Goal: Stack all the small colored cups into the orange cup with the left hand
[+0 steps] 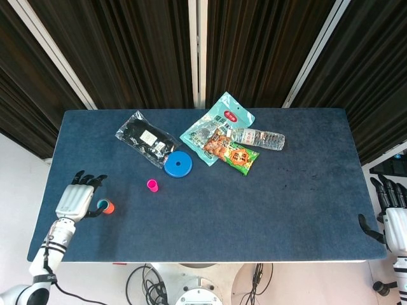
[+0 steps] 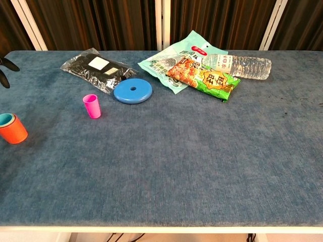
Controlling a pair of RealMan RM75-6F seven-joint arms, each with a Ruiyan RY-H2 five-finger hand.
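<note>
The orange cup [image 1: 108, 207] stands just beside my left hand [image 1: 77, 200], on the thumb side, near the table's [image 1: 299, 203] left front corner. A blue cup [image 2: 6, 119] is already seated inside it, only its rim showing in the chest view. My left hand holds nothing, fingers spread apart; I judge this posture as a release, the blue cup having been let go into the stack. The pink cup [image 1: 152, 185] stands upright, well apart from the hand, toward the table's centre, just short of the blue disc [image 1: 178, 164]; I judge it the next item to collect. My right hand [image 1: 393, 210] hangs off the table's right edge, fingers apart, empty (it has no part in this task). The black pouch [image 1: 145, 136], snack bags [image 1: 224, 135] and water bottle [image 1: 257, 138] lie far from both hands. In the chest view only dark fingertips [image 2: 6, 70] of the left hand show at the frame edge. Whether further cups sit beneath the blue one I cannot tell.
</note>
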